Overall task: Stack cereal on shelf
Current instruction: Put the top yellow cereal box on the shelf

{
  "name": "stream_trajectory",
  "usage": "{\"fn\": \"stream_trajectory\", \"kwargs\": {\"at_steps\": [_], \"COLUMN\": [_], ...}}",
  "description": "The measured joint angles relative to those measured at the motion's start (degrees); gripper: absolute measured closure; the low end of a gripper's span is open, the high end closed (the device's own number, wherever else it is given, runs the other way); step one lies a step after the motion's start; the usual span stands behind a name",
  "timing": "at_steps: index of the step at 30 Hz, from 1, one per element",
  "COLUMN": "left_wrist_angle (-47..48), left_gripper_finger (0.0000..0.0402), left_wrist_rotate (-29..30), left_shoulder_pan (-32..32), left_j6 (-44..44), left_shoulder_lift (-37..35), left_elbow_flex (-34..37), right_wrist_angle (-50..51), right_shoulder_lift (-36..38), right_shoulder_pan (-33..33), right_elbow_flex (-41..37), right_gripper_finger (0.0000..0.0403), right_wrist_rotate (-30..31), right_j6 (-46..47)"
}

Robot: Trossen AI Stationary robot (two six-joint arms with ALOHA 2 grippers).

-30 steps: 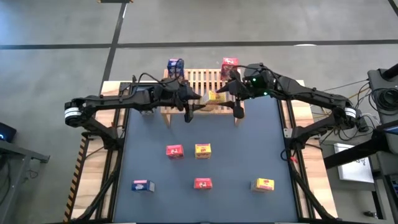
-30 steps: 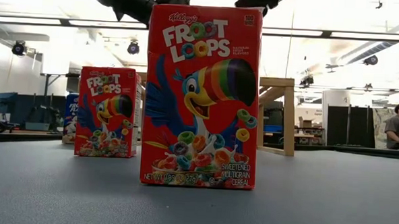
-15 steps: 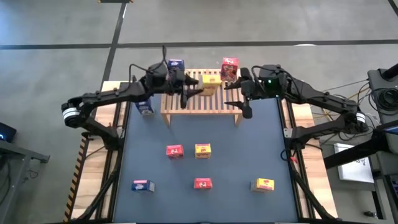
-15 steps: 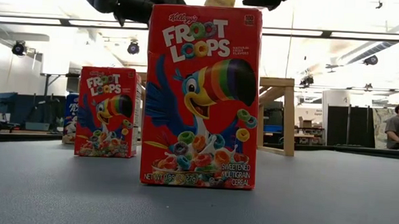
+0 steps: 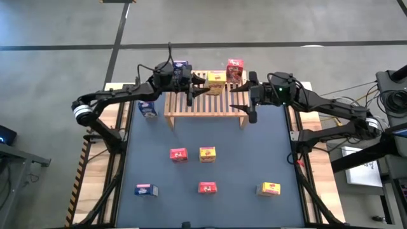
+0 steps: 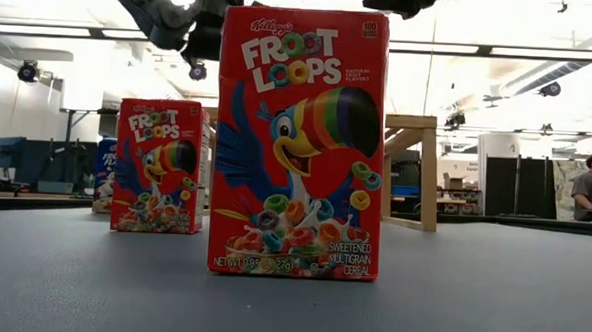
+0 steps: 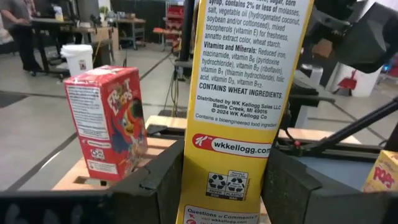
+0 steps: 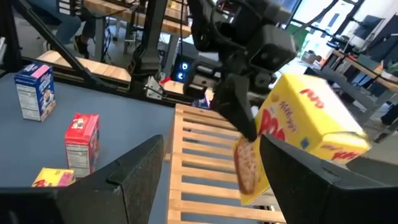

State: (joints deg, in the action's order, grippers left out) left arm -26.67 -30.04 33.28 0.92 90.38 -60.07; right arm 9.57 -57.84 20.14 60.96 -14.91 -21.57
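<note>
Near the top centre of the high view, the left gripper point(image 5: 194, 87) clamps a yellow cereal box point(image 5: 215, 83) by its broad faces above the shelf point(image 5: 203, 105), the right gripper point(image 5: 249, 102) open and empty beside it; light, stiff, crushable cardboard wants gentle side pressure.

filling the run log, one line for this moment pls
left end effector: shut on yellow box over shelf | right end effector: open, beside shelf
</note>
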Motion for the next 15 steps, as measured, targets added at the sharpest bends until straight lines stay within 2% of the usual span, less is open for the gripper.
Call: {"fn": "stream_trajectory", "kwargs": {"at_steps": [8,15], "left_wrist_angle": [-20.8,-22.3], "left_gripper_finger": [0.0239,0.0239], "left_wrist_rotate": [-0.9,-0.9], "left_shoulder_pan": [-0.1,-0.3], "left_j6": [7.3,8.9], "left_shoulder_lift": [-1.5,-5.3], "left_elbow_flex": [9.5,13.4], "right_wrist_angle": [-0.1,-3.2], "right_shoulder_lift": [2.0,1.0], "right_shoulder_pan": [0.0,0.0], "right_elbow_flex": [-1.0,0.9], "right_gripper_finger": [0.015,0.0149], "right_wrist_rotate": [0.0,1.1], "right_j6": [0.2,0.1]}}
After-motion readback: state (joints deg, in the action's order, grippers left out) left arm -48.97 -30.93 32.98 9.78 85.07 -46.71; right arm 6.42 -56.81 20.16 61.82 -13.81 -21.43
